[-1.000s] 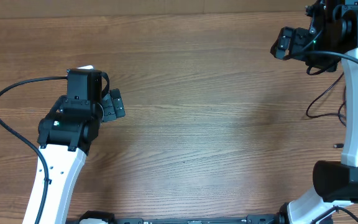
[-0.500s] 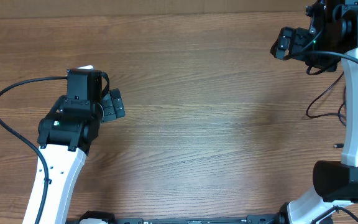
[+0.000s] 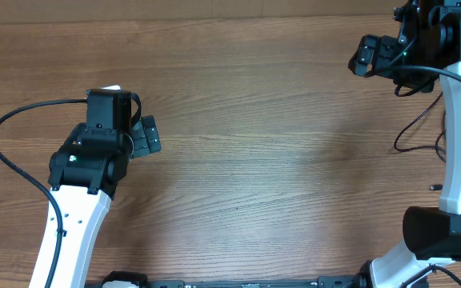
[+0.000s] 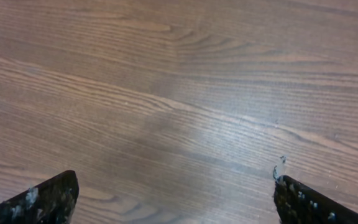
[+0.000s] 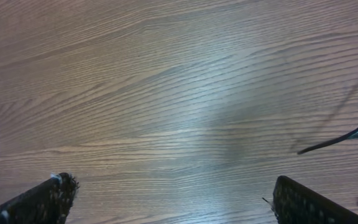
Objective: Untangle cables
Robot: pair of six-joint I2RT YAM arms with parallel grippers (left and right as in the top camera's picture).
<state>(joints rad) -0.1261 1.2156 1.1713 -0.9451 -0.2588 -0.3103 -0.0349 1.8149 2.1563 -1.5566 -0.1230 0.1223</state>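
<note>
Table: brown wood with grain running across the frame, filling almost the whole view; a pale sheen of reflected light crosses the middle from the upper centre towards the right.
Left gripper: spread wide, with bare wood between the tips.
Fingers: two black tips, one in the lower left corner and one in the lower right corner, both cut off by the bottom edge; their surfaces are flecked with pale specks.
Fleck: a small whitish mark just above the lower right tip; too small to tell what it is.
</note>
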